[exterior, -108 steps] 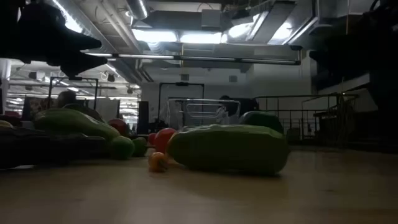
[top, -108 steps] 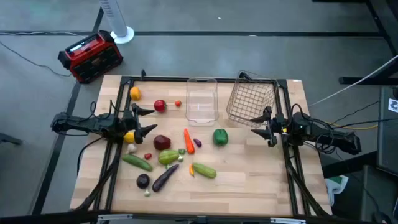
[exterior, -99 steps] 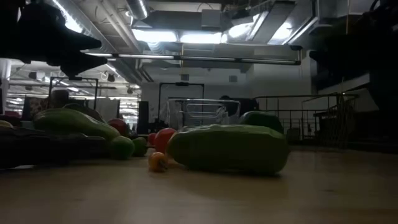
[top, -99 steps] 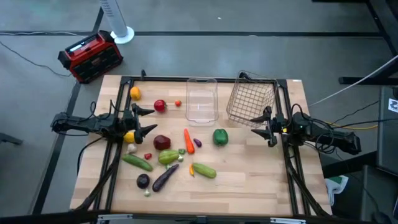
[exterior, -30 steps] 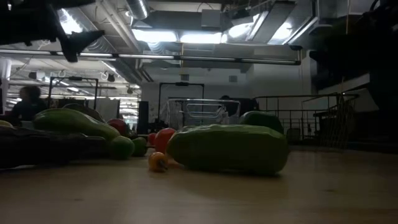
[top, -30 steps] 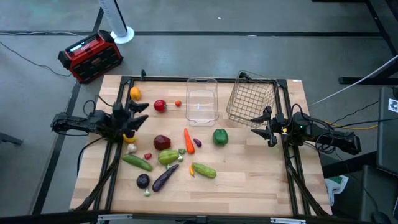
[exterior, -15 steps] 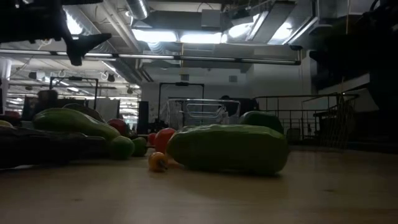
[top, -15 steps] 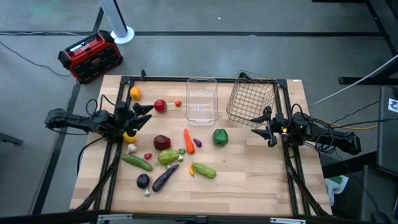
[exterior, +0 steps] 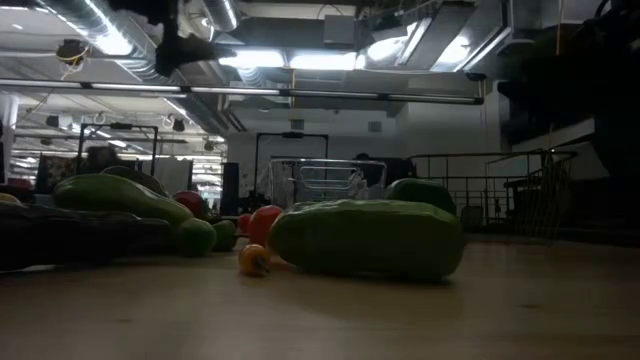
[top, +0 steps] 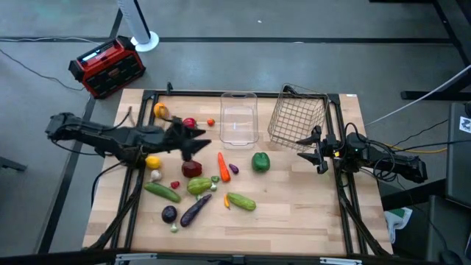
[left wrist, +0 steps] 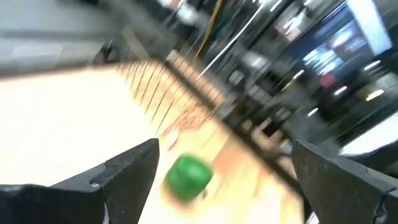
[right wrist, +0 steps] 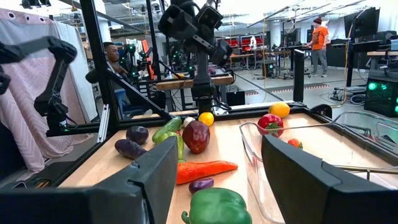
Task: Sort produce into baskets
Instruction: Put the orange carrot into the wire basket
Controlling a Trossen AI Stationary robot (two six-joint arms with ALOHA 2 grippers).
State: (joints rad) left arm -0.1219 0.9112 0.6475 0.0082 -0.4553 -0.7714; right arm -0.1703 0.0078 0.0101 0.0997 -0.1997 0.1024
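Observation:
The produce lies spread over the table's left and middle: an orange (top: 160, 111), a red apple (top: 189, 123), a lemon (top: 153, 162), a carrot (top: 221, 165), a green pepper (top: 260, 161), cucumbers (top: 241, 200) and eggplants (top: 193, 210). At the far edge stand the two baskets, a clear bin (top: 238, 118) and a wire basket (top: 298, 118). My left gripper (top: 197, 142) hangs open above the produce near the red apple, and the green pepper (left wrist: 188, 176) shows far off between its fingers. My right gripper (top: 315, 152) waits open at the right, beside the wire basket.
A red-black box (top: 107, 66) and a white fan base (top: 144, 40) stand on the floor beyond the table's far left corner. Black frame rails (top: 132, 199) run along the table's left, right and far sides. People (right wrist: 318, 37) are in the room behind.
My left gripper has risen from its place at the table's left edge and swung toward the table's middle, over the produce, rolling as it went. Its fingers have stayed apart. No produce has moved.

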